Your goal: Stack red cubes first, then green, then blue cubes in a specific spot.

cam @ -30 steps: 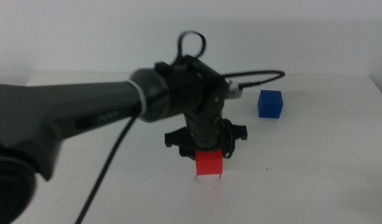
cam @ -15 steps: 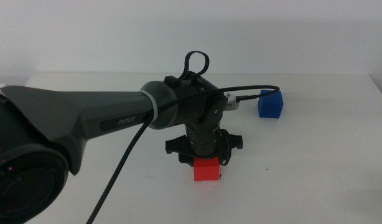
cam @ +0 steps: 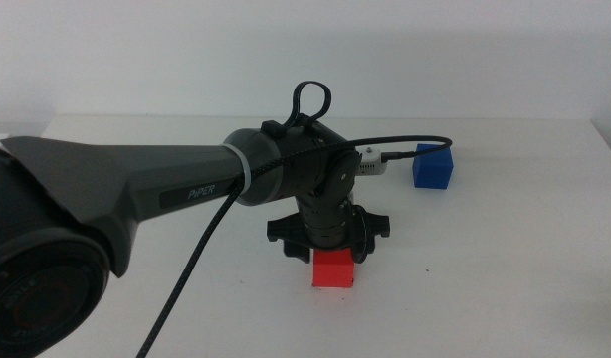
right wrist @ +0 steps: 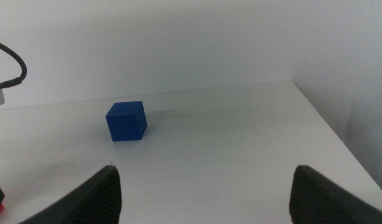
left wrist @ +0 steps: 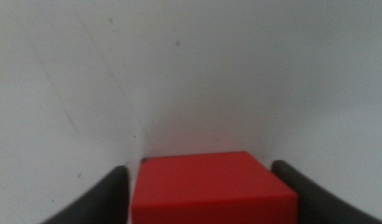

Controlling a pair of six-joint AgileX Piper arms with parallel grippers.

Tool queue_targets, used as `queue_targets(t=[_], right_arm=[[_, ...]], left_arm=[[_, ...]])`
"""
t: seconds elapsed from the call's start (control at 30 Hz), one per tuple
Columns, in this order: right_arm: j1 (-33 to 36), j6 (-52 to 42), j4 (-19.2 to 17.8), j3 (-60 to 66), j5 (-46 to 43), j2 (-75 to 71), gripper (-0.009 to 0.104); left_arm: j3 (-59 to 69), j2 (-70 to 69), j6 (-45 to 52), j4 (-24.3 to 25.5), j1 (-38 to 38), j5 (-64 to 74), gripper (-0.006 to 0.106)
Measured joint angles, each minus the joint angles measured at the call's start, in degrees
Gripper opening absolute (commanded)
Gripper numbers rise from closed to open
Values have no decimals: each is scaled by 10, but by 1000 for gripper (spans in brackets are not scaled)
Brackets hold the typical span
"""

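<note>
The red cube (cam: 335, 270) rests on the white table at the front middle. It sits on the marked spot, and only a tiny dark tick (left wrist: 143, 160) shows at its corner. My left gripper (cam: 332, 251) stands straight over the cube with its jaws down both sides. In the left wrist view the cube (left wrist: 213, 190) fills the gap between the jaws. The blue cube (cam: 432, 166) sits alone at the back right and also shows in the right wrist view (right wrist: 125, 121). My right gripper (right wrist: 203, 186) is open, empty and high over the table, far from the blue cube. The green cube is out of view.
The left arm (cam: 136, 189) and its black cable (cam: 405, 142) cross the left and middle of the table and hide what lies behind them. The table's right edge (right wrist: 340, 137) runs well away from the blue cube.
The left gripper lowered the red cube onto the table at the marked spot. It then shifted very slightly to the right with the cube. The blue cube has not moved.
</note>
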Motion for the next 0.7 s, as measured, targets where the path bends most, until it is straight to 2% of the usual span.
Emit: queue_targets(t=[0.07,0.2,0.37,0.53,0.6,0.63,0.7], right_arm=[[0,0,0,0,0,0,93],[0,0,0,0,0,0,93],[0,0,0,0,0,0,93],[0,0,0,0,0,0,93],[0,0,0,0,0,0,93],[0,0,0,0,0,0,93],[0,0,0,0,0,0,93]], left_arm=[[0,0,0,0,0,0,93],[-1,-17,31,0,4,20,94],[3,-136,94,23,49,85,94],[102,-290,143,74,160,148,94],[154,-334,173,71,221,162,94],[192,-370,215,57,298,166,94],[221,-387,271,35,374,156,94]])
